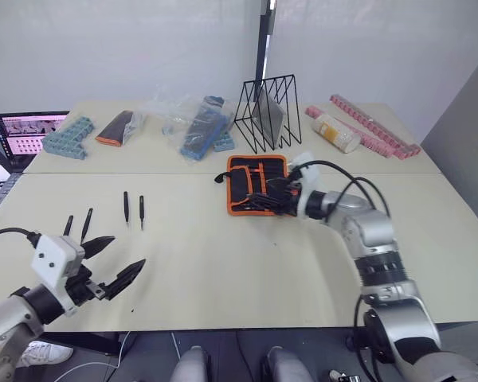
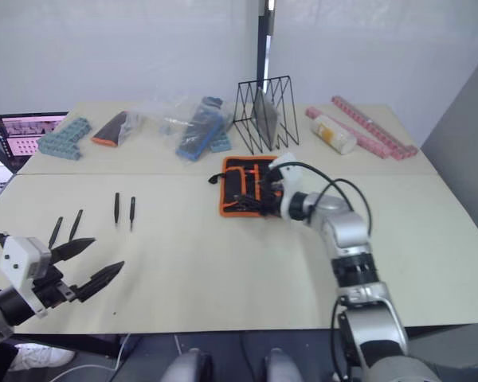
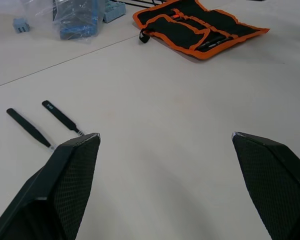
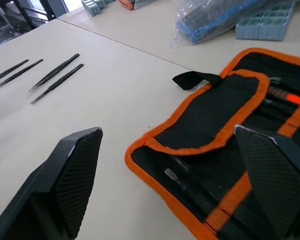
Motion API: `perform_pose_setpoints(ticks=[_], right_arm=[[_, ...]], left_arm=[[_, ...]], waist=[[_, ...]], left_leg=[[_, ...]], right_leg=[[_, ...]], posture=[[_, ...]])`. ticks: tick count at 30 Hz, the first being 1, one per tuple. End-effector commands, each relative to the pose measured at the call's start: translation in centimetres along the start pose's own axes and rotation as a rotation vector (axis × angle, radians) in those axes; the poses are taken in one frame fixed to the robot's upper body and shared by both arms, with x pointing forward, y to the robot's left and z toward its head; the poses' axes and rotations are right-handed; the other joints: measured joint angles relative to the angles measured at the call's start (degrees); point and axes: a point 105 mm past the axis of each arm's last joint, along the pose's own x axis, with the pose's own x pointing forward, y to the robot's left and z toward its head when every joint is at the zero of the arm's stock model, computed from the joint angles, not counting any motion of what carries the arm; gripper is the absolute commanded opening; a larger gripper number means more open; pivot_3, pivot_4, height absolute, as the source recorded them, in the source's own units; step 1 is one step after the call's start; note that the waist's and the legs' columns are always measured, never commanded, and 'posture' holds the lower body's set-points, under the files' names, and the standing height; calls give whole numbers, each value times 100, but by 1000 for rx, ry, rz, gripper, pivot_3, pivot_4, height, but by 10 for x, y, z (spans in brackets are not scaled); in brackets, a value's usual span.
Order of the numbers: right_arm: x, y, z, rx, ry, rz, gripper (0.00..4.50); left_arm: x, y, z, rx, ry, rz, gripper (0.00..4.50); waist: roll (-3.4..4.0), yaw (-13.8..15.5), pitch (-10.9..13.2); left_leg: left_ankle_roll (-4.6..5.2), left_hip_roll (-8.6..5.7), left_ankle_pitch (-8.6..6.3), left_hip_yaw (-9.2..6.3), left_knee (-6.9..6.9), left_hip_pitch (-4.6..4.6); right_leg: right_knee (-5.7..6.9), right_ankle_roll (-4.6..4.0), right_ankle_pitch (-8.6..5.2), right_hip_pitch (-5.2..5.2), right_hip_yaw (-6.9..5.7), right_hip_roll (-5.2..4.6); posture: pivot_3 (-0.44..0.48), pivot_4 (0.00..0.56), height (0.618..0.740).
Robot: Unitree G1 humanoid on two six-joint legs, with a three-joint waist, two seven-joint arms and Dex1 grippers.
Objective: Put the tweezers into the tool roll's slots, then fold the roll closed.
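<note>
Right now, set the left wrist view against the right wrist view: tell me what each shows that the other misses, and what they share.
The left wrist view alone shows the left tool, open, low over bare table, with the tool roll far off. The right wrist view alone shows the right tool, open, close over the roll's inner slots, and four loose tweezers. Both share the roll, two of those tweezers, and the bagged blue items.
</note>
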Motion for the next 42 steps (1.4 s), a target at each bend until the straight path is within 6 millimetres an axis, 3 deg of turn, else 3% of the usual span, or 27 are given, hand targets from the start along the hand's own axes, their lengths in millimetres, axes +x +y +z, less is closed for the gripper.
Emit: perform_pose_setpoints(ticks=[1,9,16,23,29,30,35,42], right_arm=[[9,-15,2,49,8,-104,4468],[23,-12,-17,328,56,-69,4468],[38,-6,-28,349,81,-66,4468],[51,-16,-25,374,51,-130,2241],[51,-20,-23,382,41,-137,191],[51,-20,-22,370,40,-123,11],[52,0,-12,299,66,45,11],[47,29,-14,39,209,269,11]], left_arm=[[8,-9,8,31,-20,-2,4500],[11,-14,16,12,-82,18,4500],[14,-17,17,7,-96,13,4500],[16,-18,14,12,-94,44,4500],[15,-14,13,17,-99,66,4500],[15,-14,12,17,-97,67,4500],[17,-11,10,27,-105,76,4500],[28,-3,13,61,-119,55,4500]], waist=[[0,12,0],[-1,-7,-1],[-1,-26,-1],[-1,-19,-1],[-1,-21,-1],[-1,-14,-1],[0,-16,0],[0,-26,0]], left_leg=[[0,-1,0,0,0,-1],[0,-3,0,0,-1,-3],[1,-1,0,0,-1,0],[0,-3,0,0,-1,-2],[0,-2,0,0,-1,-2],[0,-2,0,0,-1,-2],[1,-3,0,1,-1,-4],[0,-2,0,1,-3,-4]], right_leg=[[0,0,0,-1,0,0],[1,-1,0,-3,-1,-1],[0,-1,0,-2,-2,2],[0,-1,0,-2,-2,2],[0,-1,0,-3,-2,3],[0,-1,0,-2,-2,3],[-1,-1,0,-4,-3,1],[-1,-1,0,-8,-4,2]], posture=[[0,150,685],[0,150,685],[0,150,685],[0,150,685],[0,150,685],[0,150,685],[0,150,685],[0,150,685]])
